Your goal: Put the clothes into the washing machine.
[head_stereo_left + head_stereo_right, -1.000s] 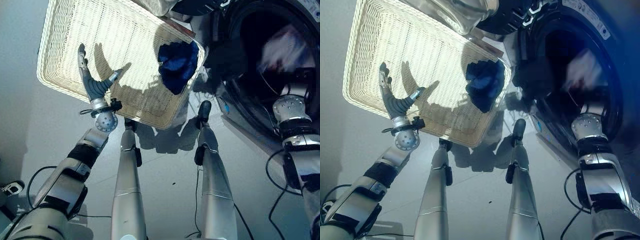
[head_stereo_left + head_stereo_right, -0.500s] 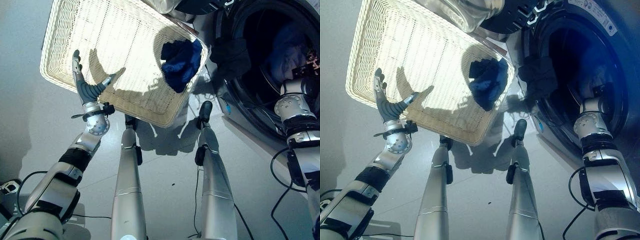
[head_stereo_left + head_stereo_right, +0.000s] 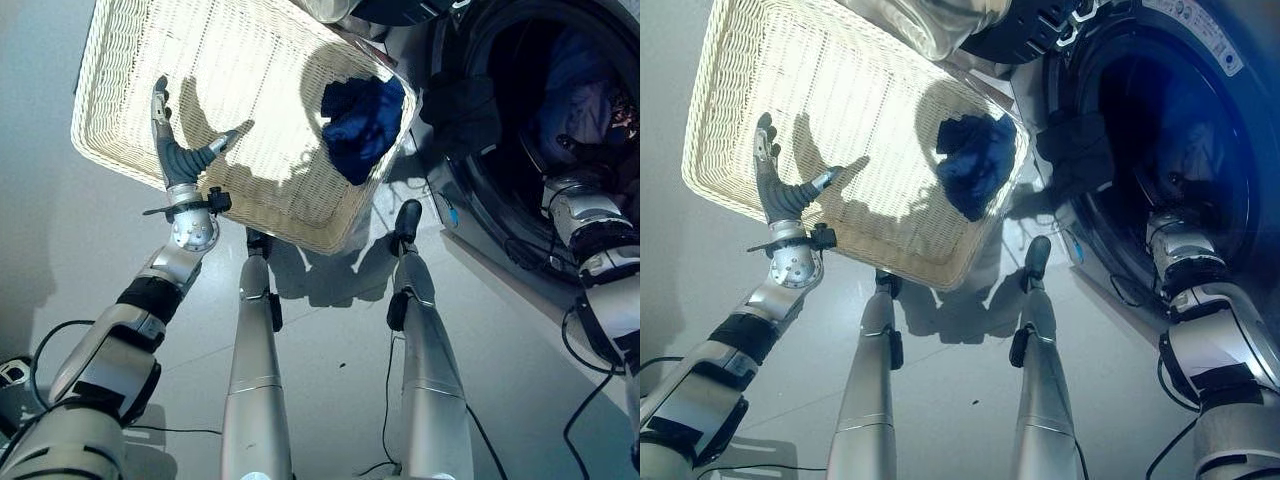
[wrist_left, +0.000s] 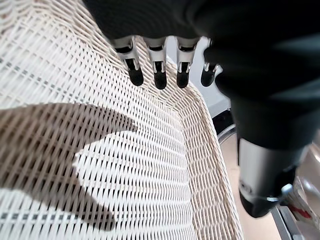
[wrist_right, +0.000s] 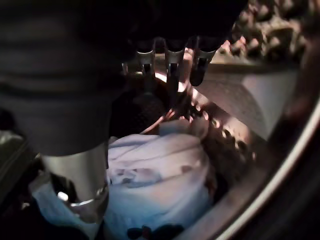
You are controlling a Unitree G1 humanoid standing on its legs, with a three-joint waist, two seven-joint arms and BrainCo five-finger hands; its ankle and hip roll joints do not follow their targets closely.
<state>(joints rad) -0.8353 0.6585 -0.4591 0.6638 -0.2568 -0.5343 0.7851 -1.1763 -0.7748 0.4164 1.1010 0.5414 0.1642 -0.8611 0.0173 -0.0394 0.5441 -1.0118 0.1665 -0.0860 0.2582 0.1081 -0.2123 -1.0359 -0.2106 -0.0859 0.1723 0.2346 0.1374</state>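
Clothes show in two places: a dark blue garment (image 3: 362,118) lies bunched in the corner of the wicker basket (image 3: 120,110) nearest the washing machine (image 3: 1200,60), and a pale bluish-white garment (image 5: 160,185) sits inside the machine's drum (image 5: 240,115). Another dark garment (image 3: 462,112) hangs over the front rim of the door opening, between basket and drum.

The basket stands on the floor (image 3: 330,330) just beside the machine, its woven bottom otherwise bare and brightly lit.

The left hand (image 3: 178,160) is held above the basket's near edge, well apart from the blue garment, fingers (image 4: 159,75) straight and thumb spread out to the side, holding nothing; its wrist view looks down on the weave and its own shadow.

The right hand (image 5: 170,55) is inside the drum. Its wrist view shows the fingers hanging straight above the pale garment, with nothing between them; whether the tips touch the cloth cannot be told
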